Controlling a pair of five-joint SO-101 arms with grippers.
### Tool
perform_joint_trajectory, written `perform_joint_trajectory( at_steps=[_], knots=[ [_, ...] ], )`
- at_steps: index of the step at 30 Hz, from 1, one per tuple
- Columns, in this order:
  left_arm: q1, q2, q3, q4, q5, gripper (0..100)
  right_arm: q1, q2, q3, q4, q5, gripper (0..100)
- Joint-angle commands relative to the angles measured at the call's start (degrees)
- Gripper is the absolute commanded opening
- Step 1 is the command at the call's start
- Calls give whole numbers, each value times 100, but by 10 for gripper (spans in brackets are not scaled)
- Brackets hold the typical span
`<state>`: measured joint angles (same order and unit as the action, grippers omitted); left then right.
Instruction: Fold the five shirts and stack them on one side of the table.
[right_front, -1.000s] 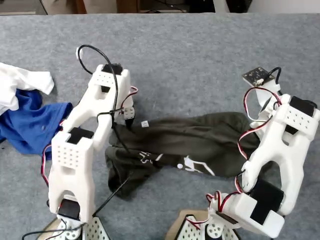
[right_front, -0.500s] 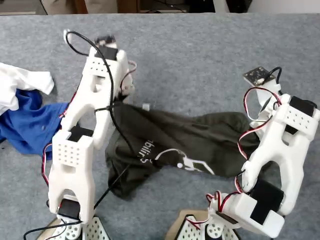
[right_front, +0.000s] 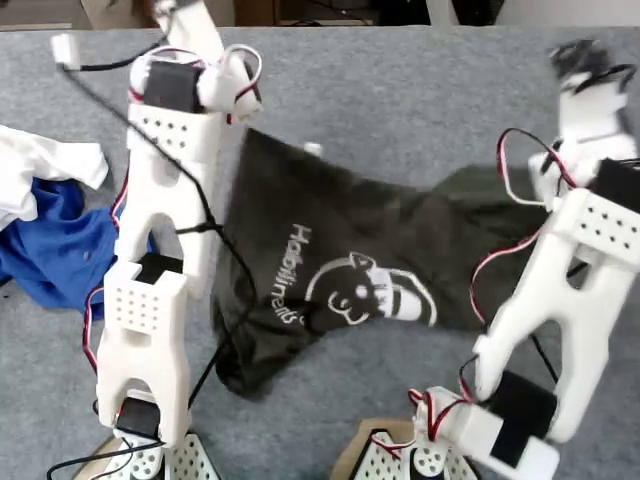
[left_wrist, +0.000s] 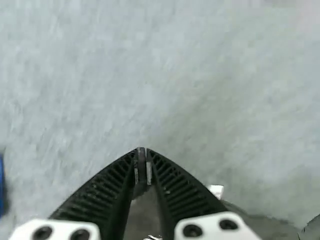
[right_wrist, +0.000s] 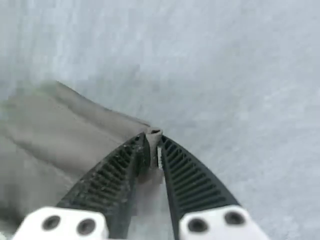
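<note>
Shirts lie crumpled at the far left of the grey surface (right_front: 400, 90). A white shirt (right_front: 40, 165), cut off by the edge of the high view, lies partly over a blue shirt (right_front: 60, 250). The right part of the blue one goes under the left arm (right_front: 160, 250). How many garments are in this heap I cannot tell.

The left arm stretches to the far side of the surface, and its end is cut by the top edge of the high view. In the left wrist view the left tool (left_wrist: 141, 150) has its two fingers together at the tips, with a strip of dark cloth held between them lower down. Just beside it is a small white tag (left_wrist: 215, 190); what is written on it is too small to make out.

The dark green shirt (right_front: 350, 250) is spread in the middle of the surface between the two arms. Its upper left corner is under the wrist of the left arm, and its lower left part is bunched. On its front is a white print (right_front: 355, 290), a line of letters beside a small cartoon figure. The right end of the shirt goes behind the right arm (right_front: 560, 290). In the right wrist view the right tool (right_wrist: 153, 134) is clamped on an edge of this same shirt, with the cloth pinched at the very tips.
</note>
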<state>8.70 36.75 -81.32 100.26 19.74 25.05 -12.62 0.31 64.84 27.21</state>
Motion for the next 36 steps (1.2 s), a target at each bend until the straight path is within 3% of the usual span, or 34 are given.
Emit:
perform_joint_trajectory(
  at_steps=[1, 8, 13, 17, 20, 24, 29, 36],
  knots=[
    [0, -602, -862, 62, 18, 19, -92, -611, -822, -387, -369, 5],
    [114, -1156, -360, 62, -18, 19, -251, -760, -1560, -422, -325, 5],
    [343, -479, 1574, -264, -18, 19, -330, -760, -699, -220, -105, 5],
    [756, 163, 2321, -457, -26, 19, -198, -760, 488, -290, 229, 5],
    [1073, 576, 2347, -563, -18, 19, 75, -796, 1455, -818, 466, 5],
    [1178, 1095, 2075, -1363, 9, 21, 286, -796, 2545, -1609, 844, 5],
    [1292, 1648, 1380, -2092, 281, 219, 330, -787, 3486, -2426, 967, 5],
    [1442, 2475, 1037, -2980, 264, 237, 295, -760, 3996, -2875, 949, 5]
  ],
)
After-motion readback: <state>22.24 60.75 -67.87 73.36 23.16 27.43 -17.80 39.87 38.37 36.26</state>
